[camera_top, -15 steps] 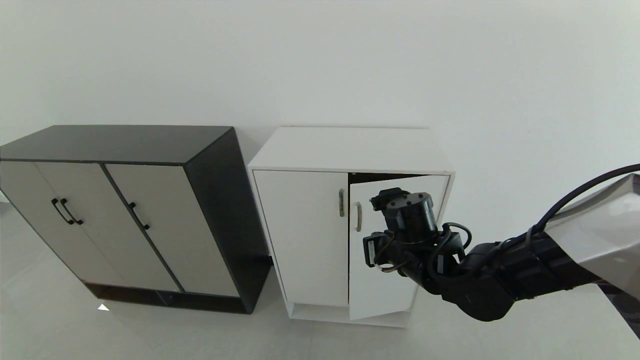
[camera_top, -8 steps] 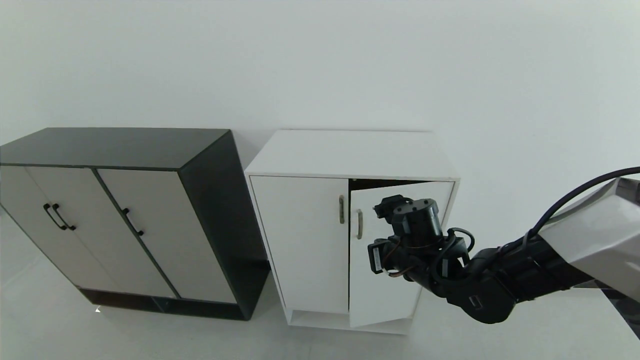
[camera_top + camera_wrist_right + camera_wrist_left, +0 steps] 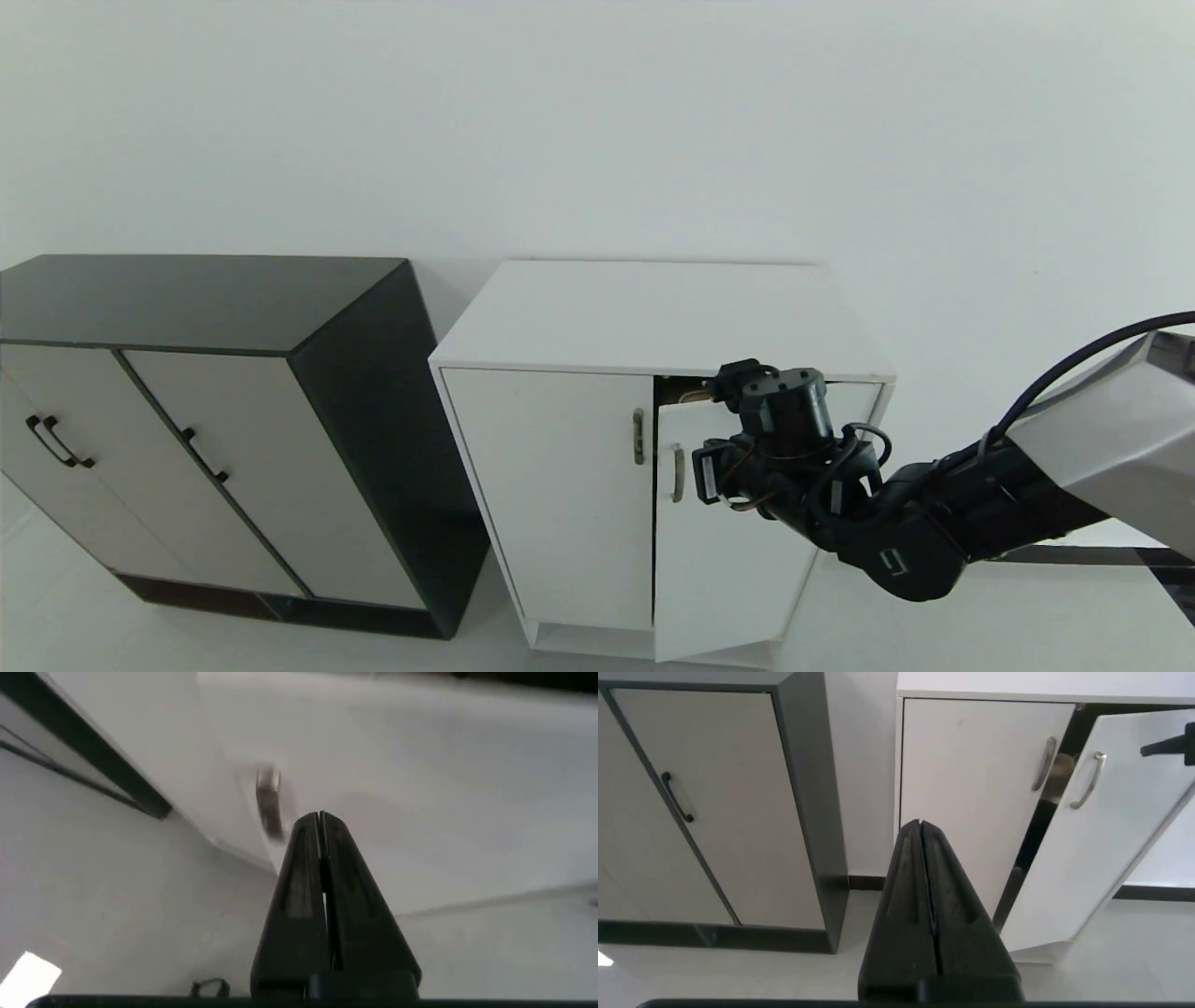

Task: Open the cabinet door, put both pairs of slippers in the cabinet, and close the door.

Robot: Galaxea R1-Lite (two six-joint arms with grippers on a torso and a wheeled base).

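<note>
The white cabinet (image 3: 653, 317) stands against the wall, its left door closed and its right door (image 3: 728, 569) slightly ajar, with a dark gap at the top edge. A metal handle (image 3: 677, 472) sits on the ajar door. My right gripper (image 3: 724, 381) is in front of that door, beside the handle. In the right wrist view this gripper (image 3: 320, 821) is shut with nothing in it, close to the door face (image 3: 448, 812) and beside the handle (image 3: 269, 803). My left gripper (image 3: 922, 831) is shut and empty, low in front of the cabinets, pointing at the white cabinet's left door (image 3: 971, 793).
A black cabinet (image 3: 187, 299) with three grey doors and black handles (image 3: 58, 441) stands directly left of the white one. A plain white wall is behind both. Pale floor (image 3: 1120, 971) lies in front of them.
The head camera has shifted, so both cabinets show larger and lower. Against the door, my right gripper has stayed at about the same height. The gap at the door's top looks no narrower.
</note>
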